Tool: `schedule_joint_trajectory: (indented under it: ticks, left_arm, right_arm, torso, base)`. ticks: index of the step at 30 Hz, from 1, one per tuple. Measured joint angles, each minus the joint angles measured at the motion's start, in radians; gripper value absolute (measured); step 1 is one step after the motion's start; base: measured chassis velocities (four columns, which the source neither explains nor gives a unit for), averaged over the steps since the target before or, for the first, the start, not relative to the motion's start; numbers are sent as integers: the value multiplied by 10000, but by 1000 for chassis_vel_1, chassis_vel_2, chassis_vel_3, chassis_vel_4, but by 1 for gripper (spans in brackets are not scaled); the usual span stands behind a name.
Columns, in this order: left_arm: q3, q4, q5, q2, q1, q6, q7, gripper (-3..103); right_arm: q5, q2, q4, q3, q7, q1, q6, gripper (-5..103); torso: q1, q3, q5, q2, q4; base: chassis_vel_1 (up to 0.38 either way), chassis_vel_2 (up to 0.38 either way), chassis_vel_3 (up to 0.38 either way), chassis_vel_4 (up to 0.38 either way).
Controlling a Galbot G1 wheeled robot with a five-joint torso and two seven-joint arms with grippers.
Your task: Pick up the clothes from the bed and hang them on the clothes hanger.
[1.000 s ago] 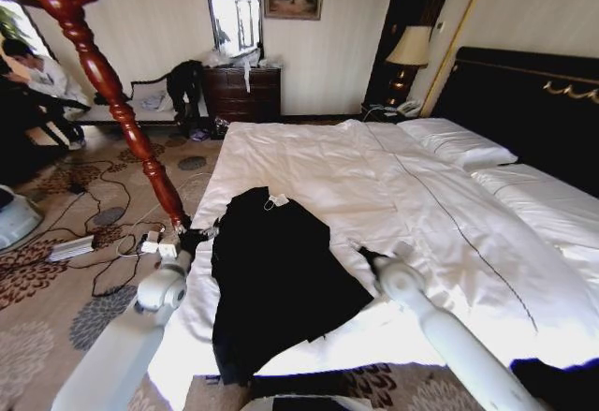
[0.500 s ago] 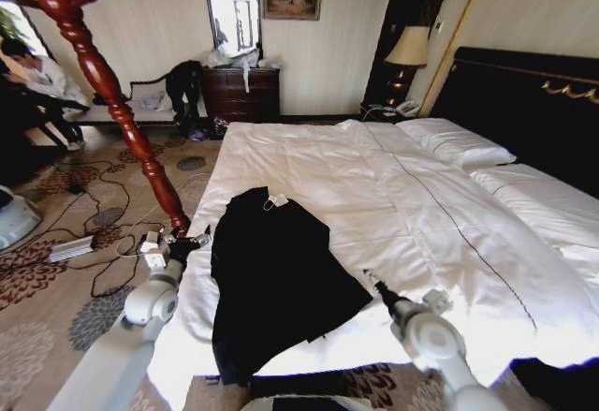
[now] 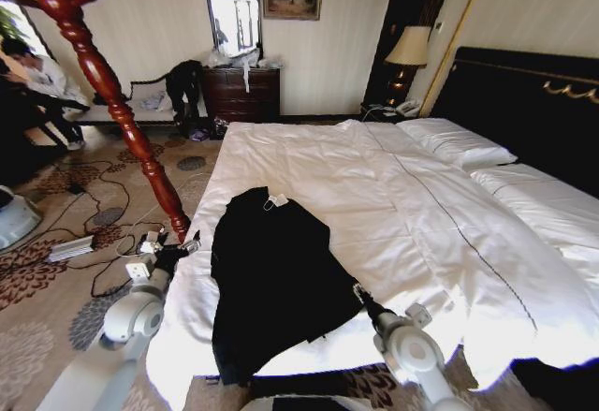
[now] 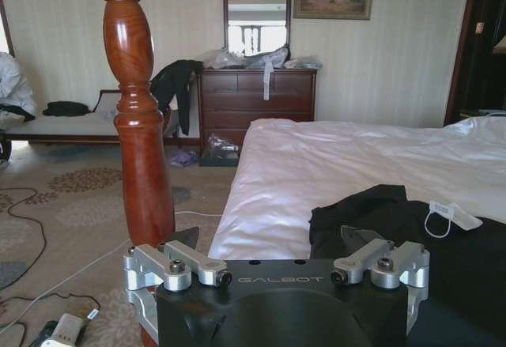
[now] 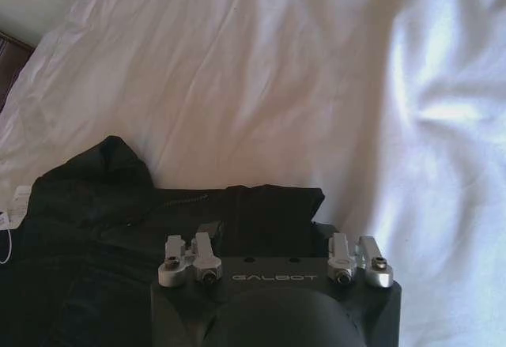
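The clothes (image 3: pixel 276 280), a black jacket-like garment, lie spread flat on the near left part of the bed (image 3: pixel 393 196). My left gripper (image 3: pixel 180 248) hovers open beside the bed's left edge. It sits between the garment and the foot of the clothes hanger (image 3: pixel 112 93). In the left wrist view the open left gripper (image 4: pixel 269 240) faces the hanger's pole (image 4: pixel 142 149) and the clothes (image 4: pixel 419 244). My right gripper (image 3: pixel 359 295) is low at the garment's right edge. In the right wrist view the right gripper (image 5: pixel 267 232) is open just over the clothes (image 5: pixel 103 228) on the bed (image 5: pixel 277 70).
Cables and a power strip (image 3: pixel 70 247) lie on the patterned carpet left of the bed. A dark dresser (image 3: pixel 243 93) stands at the far wall, a lamp (image 3: pixel 408 51) by the black headboard (image 3: pixel 533 102). A person (image 3: pixel 37 83) sits at the far left.
The right arm has drawn back toward the near bed edge, so its gripper now sits at the garment's right edge. The left gripper has shifted slightly left and nearer.
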Motion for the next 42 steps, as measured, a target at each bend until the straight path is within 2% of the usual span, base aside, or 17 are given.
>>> schedule_joint_trajectory:
  ticks: [2,3,5,8,11,12,14,17,26,31,42]
  left_arm:
    - [-70,-106,14,-29,114,1,-11,100]
    - [-70,-106,14,-29,114,1,-11,100]
    - [-150,-230,57,-64,256,3,-14,100]
    - [-242,-327,133,-99,389,2,-14,100]
    - [-354,-424,208,-127,537,-6,-15,100]
    - [-371,-451,232,-134,569,-10,-15,100]
    - [-380,-494,273,-161,595,-16,-15,100]
    - [-378,-532,324,-221,603,-24,-20,100]
    - [-268,-535,543,-397,643,-70,-22,100]
    - [-438,-677,548,-534,793,-73,-46,100]
    - [-517,-772,593,-657,928,-72,-60,100]
  right_arm:
    - [-102,69,100,-18,-54,-151,32,50]
    - [-102,69,100,-18,-54,-151,32,50]
    - [-250,118,141,-70,-152,-293,121,38]
    - [-386,138,146,-105,-258,-388,227,33]
    - [-580,134,180,-119,-335,-533,373,18]
    - [-657,120,203,-118,-349,-598,433,18]
    - [-822,83,267,-98,-378,-770,560,7]
    - [-1002,55,456,-40,-357,-1090,775,1]
    - [-1917,12,1090,153,285,-2764,2043,0]
    - [-2966,104,1176,-38,627,-3714,3113,0]
    - [-3999,298,1587,-203,1063,-4997,3990,0]
  torso:
    - [0,0,0,0,0]
    - [0,0,0,0,0]
    - [-1,0,0,0,0]
    - [0,0,0,0,0]
    - [0,0,1,0,1]
    - [0,0,1,0,1]
    - [0,0,1,0,1]
    - [0,0,1,-1,1]
    - [-1,0,1,0,-1]
    - [0,0,1,0,0]
    - [0,0,1,0,0]
  base:
    - [0,0,0,0]
    - [0,0,0,0]
    - [0,0,0,0]
    - [0,0,0,0]
    - [0,0,0,0]
    - [0,0,0,0]
    - [0,0,0,0]
    - [0,0,0,0]
    - [0,0,0,0]
    - [0,0,0,0]
    - [0,0,0,0]
